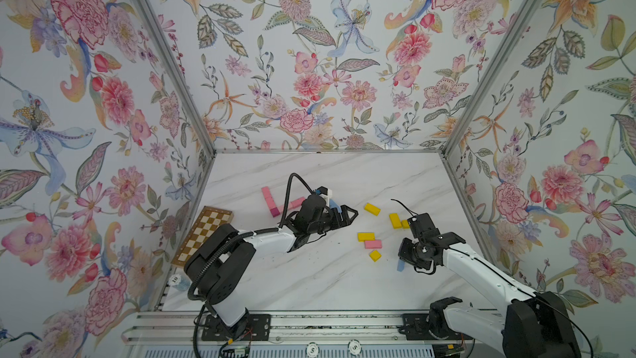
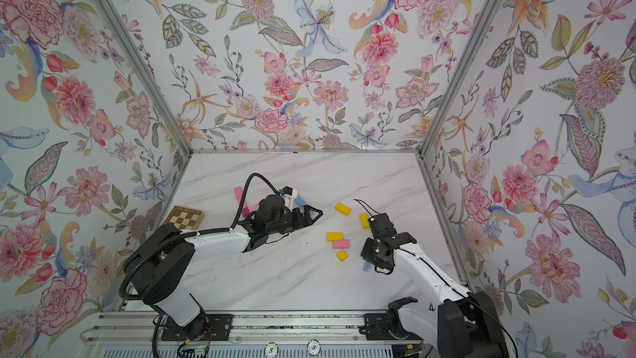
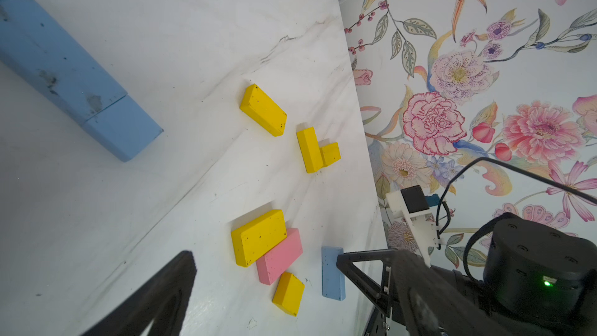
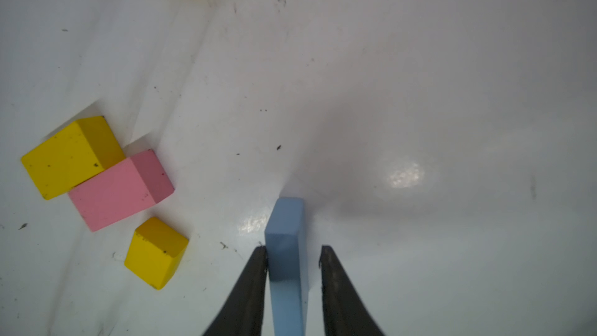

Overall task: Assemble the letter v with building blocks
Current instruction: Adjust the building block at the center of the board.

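Right gripper (image 4: 294,250) straddles light blue block (image 4: 286,221) resting on marble table (image 4: 420,92). One finger touches block's side, other stands just off it: jaws narrow, not clamped. Yellow oblong (image 4: 64,156) touches pink oblong (image 4: 116,189); yellow square (image 4: 156,252) just beside; all three apart from light blue block. Left gripper (image 1: 346,216) spread wide, holds nothing, near blue row (image 3: 64,69).
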`<act>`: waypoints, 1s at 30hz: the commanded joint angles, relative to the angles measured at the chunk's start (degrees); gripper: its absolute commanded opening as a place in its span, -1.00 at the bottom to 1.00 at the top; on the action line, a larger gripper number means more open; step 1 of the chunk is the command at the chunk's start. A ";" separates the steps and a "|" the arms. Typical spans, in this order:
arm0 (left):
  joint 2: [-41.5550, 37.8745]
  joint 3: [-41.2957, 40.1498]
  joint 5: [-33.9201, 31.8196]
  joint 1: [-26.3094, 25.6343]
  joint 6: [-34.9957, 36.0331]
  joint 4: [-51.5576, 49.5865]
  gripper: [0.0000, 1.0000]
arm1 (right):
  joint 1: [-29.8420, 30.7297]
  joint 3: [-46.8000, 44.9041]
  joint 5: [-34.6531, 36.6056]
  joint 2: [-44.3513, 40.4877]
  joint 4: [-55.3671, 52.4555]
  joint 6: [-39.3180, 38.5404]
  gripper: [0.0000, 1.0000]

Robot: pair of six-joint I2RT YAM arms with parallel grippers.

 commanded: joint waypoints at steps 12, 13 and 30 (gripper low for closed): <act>-1.85 -0.38 -0.77 -0.24 1.46 0.24 0.98 | 9.31 3.50 3.99 7.58 -0.32 2.55 -0.50; -2.09 -0.57 -0.89 -0.23 1.43 0.19 0.98 | 10.08 4.05 4.17 8.68 -0.13 2.65 -0.49; -5.01 -2.99 -0.80 2.28 1.66 -0.08 0.98 | 18.97 10.78 4.55 14.54 0.52 5.78 -0.45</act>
